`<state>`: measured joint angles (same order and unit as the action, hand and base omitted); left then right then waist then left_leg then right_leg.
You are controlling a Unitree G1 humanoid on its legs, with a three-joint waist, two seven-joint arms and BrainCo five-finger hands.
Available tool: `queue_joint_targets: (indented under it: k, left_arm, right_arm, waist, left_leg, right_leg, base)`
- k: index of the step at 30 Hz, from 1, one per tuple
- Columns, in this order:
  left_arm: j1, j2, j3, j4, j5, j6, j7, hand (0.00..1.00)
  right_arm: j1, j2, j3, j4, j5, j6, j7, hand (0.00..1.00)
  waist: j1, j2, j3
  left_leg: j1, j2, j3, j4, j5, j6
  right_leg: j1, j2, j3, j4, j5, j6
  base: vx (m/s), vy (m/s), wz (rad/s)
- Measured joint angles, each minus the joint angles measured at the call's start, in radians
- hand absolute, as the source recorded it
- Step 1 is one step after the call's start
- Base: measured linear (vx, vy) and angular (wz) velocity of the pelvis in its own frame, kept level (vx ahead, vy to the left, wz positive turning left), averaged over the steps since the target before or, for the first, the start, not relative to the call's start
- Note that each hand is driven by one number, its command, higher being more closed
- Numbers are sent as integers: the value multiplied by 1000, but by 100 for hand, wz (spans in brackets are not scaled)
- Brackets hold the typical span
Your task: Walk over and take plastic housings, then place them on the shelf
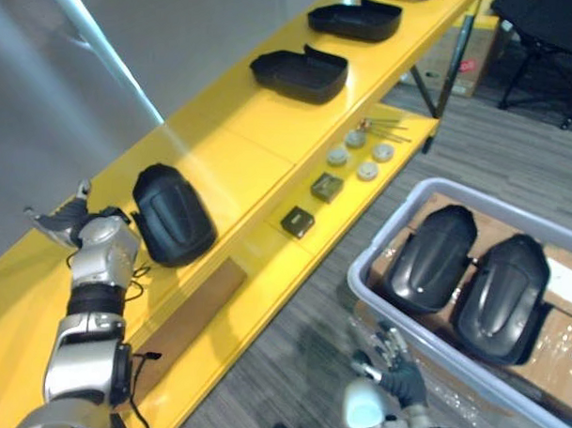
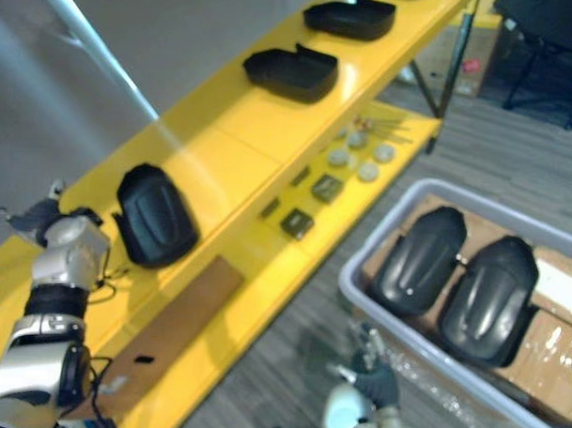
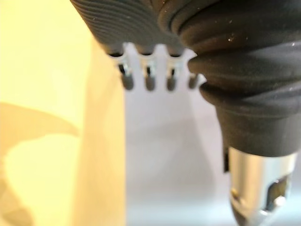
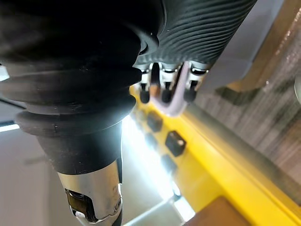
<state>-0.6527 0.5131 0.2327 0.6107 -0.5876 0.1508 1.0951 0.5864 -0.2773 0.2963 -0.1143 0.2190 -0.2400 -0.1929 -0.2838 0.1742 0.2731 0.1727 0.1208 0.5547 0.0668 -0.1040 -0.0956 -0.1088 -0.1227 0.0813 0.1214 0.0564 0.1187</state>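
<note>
Two glossy black moulded plastic housings (image 1: pixel 435 261), which I am judging light, stiff and slick, best pinched at the rim, are lying inside the pale grey plastic tub (image 1: pixel 511 217), my right hand (image 1: pixel 398 363) hanging slack-fingered beside it, my left hand (image 1: pixel 74 218) spread empty well apart.

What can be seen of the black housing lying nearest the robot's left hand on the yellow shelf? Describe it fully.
The black housing is a rounded, shield-shaped shell of plastic-looking material with a faint sheen and a raised, ridged centre. It lies domed side up on the top level of the yellow shelf, towards its near end. The left hand is open close beside it; whether they touch cannot be told.
</note>
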Motion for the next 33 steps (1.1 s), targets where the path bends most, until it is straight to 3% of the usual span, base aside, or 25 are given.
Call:
queue_joint_targets:
  k: [4, 7, 8, 11, 14, 15, 17, 19, 20, 21, 24, 26, 27, 33]
  left_arm:
    - [0, 22, 0, -1, 1, -27, 16, 0]
    - [-21, 40, -1, -1, -1, -100, -7, 0]
    - [-35, 59, -13, -1, -1, -160, -49, 0]
    - [-56, 112, -21, -17, 12, -243, -141, 0]
    - [0, 113, -43, -244, 50, -297, -270, 0]
    - [89, 101, -43, -408, 63, -319, -330, 0]
    - [271, 38, -36, -656, 106, -332, -384, 0]
    - [528, -112, -11, -901, 159, -346, -461, 0]
    - [585, -150, -5, -936, 165, -353, -484, 0]
    - [680, -209, 4, -983, 166, -364, -520, 0]
    - [834, -263, 40, -1058, 214, -367, -617, 0]
    - [892, -281, 55, -1113, 214, -381, -690, 0]
    - [996, -450, 52, -1193, 233, -482, -835, 0]
    - [996, -453, 34, -1192, 234, -483, -833, 0]
  right_arm:
    - [0, 10, 0, 10, 1, -11, 3, 0]
    - [4, 20, 1, 26, 1, -30, 10, 0]
    - [-4, 29, 2, 47, -1, -51, 20, 0]
    - [-29, 48, -5, 51, -1, -88, 19, 0]
    - [-84, 63, -39, 48, -4, -123, -6, 0]
    - [-105, 79, -70, 37, -9, -140, -30, 0]
    - [-122, 104, -131, 14, -26, -155, -71, 0]
    - [-146, 124, -219, -33, -38, -160, -99, 0]
    - [-153, 127, -241, -44, -38, -160, -106, 0]
    - [-169, 135, -290, -61, -38, -161, -117, 0]
    - [-233, 139, -369, -82, -24, -160, -112, 0]
    - [-281, 142, -377, -95, -2, -154, -104, 0]
    - [-299, 199, -405, -146, 4, -105, -91, 0]
    - [-298, 199, -405, -142, 5, -105, -90, 0]
  waist:
    - [-1, -3, -25]
    - [-3, -12, -38]
    - [2, -22, -47]
    - [5, -37, -72]
    - [30, -55, -101]
    - [39, -57, -105]
    - [71, -50, -133]
    - [116, -56, -145]
    - [126, -62, -148]
    - [158, -76, -152]
    - [220, -105, -158]
    - [239, -116, -163]
    - [251, -186, -163]
    - [250, -194, -157]
  left_leg:
    - [1, 1, -1, -4, 0, 0]
    - [1, 2, -25, -4, 0, 0]
    - [-2, 2, -30, -5, 0, 0]
    - [-22, -1, -57, -5, 0, -1]
    - [-36, -6, -92, -6, 1, 0]
    - [-34, -7, -110, -8, 1, 1]
    - [-35, -8, -134, -18, 2, 0]
    - [-32, -9, -189, -25, 6, 0]
    - [-31, -9, -201, -25, 8, -1]
    - [-34, -11, -229, -28, 14, -1]
    - [-33, -13, -277, -36, 23, -4]
    - [-33, -16, -286, -44, 26, -5]
    - [-29, -22, -300, -64, 33, -5]
    - [-32, -22, -302, -59, 33, -5]
  right_leg:
    - [13, -1, -3, -24, 8, 1]
    - [38, -1, -25, -51, 16, 1]
    - [45, -2, -32, -62, 18, -3]
    - [54, -7, -52, -97, 36, -4]
    - [83, -18, -88, -134, 50, 7]
    - [102, -21, -108, -143, 51, 8]
    - [117, -22, -135, -155, 51, 8]
    - [162, -23, -195, -175, 51, 7]
    - [172, -25, -211, -182, 51, 7]
    - [188, -26, -235, -193, 51, 7]
    - [218, -28, -282, -201, 43, 2]
    - [223, -31, -298, -201, 38, 0]
    - [231, -35, -314, -201, 27, 1]
    - [231, -35, -315, -201, 27, 2]
  base:
    - [8, 6, 0]
    - [5, -9, 17]
    - [-6, -13, 17]
    - [-17, 4, 20]
    - [-10, 21, 34]
    - [48, 18, 41]
    - [60, 11, 43]
    - [70, -2, 61]
    - [49, -12, 69]
    - [22, -28, 65]
    - [-25, -22, 49]
    - [-40, -9, 14]
    - [-15, -4, 7]
    - [0, 0, 0]
